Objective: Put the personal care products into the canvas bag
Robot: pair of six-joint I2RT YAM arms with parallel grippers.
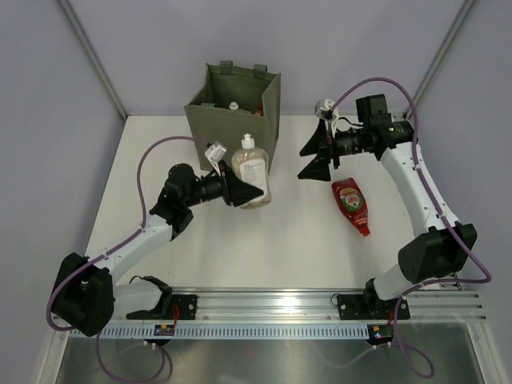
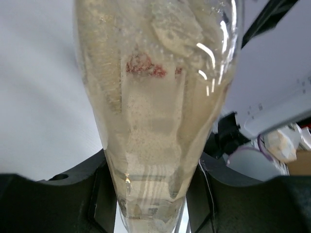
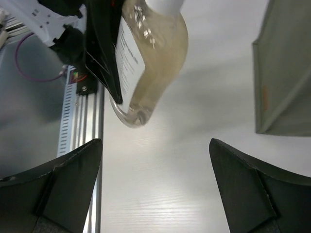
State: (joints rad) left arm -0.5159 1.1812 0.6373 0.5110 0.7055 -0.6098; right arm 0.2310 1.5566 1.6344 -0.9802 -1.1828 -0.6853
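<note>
My left end effector (image 1: 242,190) pinches amber-liquid bottle (image 1: 252,168) by its base, cap toward canvas bag (image 1: 210,116) at table's (image 1: 280,240) far edge, ready to feed in; right end effector (image 1: 318,157) spread, empty.

White table (image 1: 280,248), aluminium rail (image 1: 272,304) along its near edge

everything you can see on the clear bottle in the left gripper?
The clear bottle is see-through plastic with pale amber, bubbly liquid, a white cap and a white printed label. The left gripper is shut on its lower body. It is held just in front of the canvas bag, cap toward it; whether it touches the bag cannot be told.
</note>
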